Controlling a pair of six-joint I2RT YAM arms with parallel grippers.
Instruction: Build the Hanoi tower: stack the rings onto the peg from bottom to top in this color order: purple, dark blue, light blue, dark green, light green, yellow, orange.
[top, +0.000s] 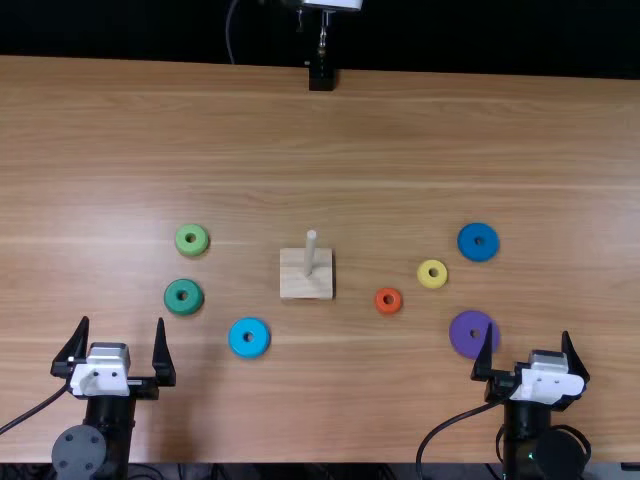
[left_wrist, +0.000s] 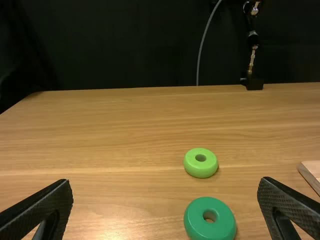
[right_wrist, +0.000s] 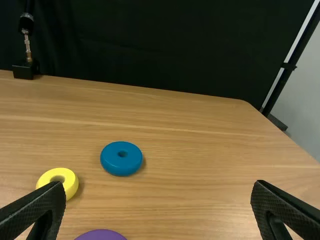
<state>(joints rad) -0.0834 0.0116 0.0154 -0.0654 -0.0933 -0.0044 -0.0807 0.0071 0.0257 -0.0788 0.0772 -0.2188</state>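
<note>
Showing peg (top: 310, 252), bare and upright between dark green ring (top: 172, 297) and orange ring (top: 379, 300), presumably for reach from either side. Presenting left gripper (top: 122, 319) and right gripper (top: 527, 330) spread and empty, seemingly ready for grasping. Marking purple ring (top: 460, 333), flat near the right gripper, conveniently placed as the likely first pick.

Looks bright and fairly even across the table (top: 400, 140), paling to a soft sheen toward the left edge. Drops to near black past the far edge, on the dark backdrop (top: 480, 38). Seems to fall from above and a little to the left, casting short, soft shadows: darkens a strip right of the peg base (top: 305, 288), smudges the surface beside the yellow ring (right_wrist: 73, 184). Glares palely near the dark green ring (left_wrist: 222, 226), toward the near edge.
</note>
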